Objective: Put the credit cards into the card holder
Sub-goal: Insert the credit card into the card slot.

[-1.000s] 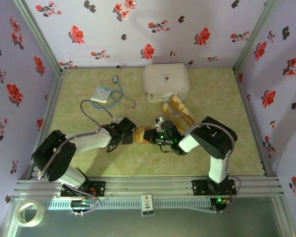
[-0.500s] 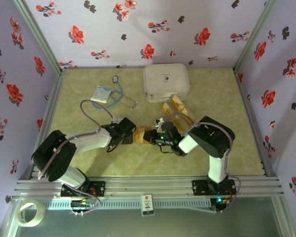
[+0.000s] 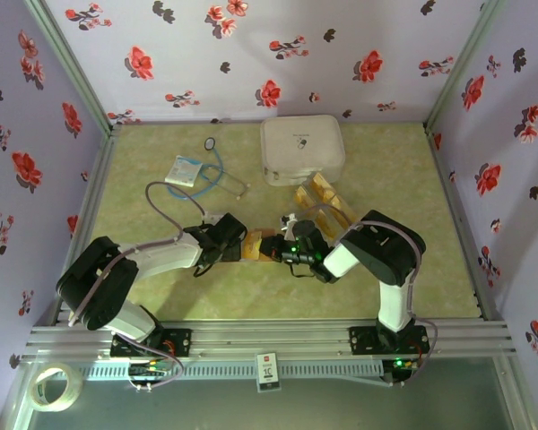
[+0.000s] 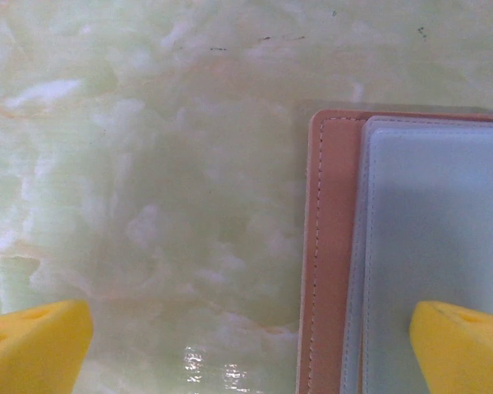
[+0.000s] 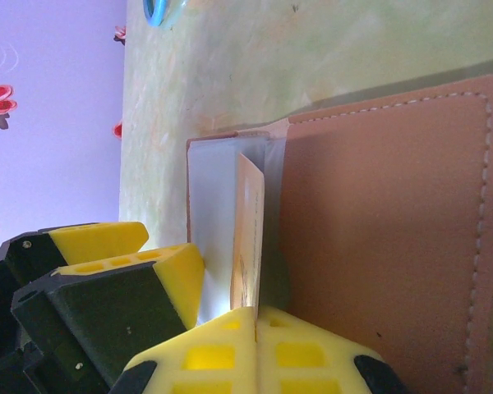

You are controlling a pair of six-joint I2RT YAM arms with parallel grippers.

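credit cards lay in a loose golden pile on the green marbled table, just in front of the white case and a little beyond the right arm. one credit card was apart from them. the right gripper had its yellow pads pressed together on that card's near end and held it on edge. the card's far end sat in the fold of the card holder, between its grey pocket on one side and its brown stitched flap on the other. how far the card reached into the pocket could not be told. the card holder lay open on the table between the two grippers, in the near half of the table and about midway across it in the top view. the left gripper was spread wide and held nothing. one yellow fingertip was over bare table and the other over the grey pocket. from the left wrist camera it could not be told whether that second fingertip touched the pocket. in the right wrist view a left finger sat against the grey pocket, just beside the held card. a white-blue packet lay well apart on the far left of the table.
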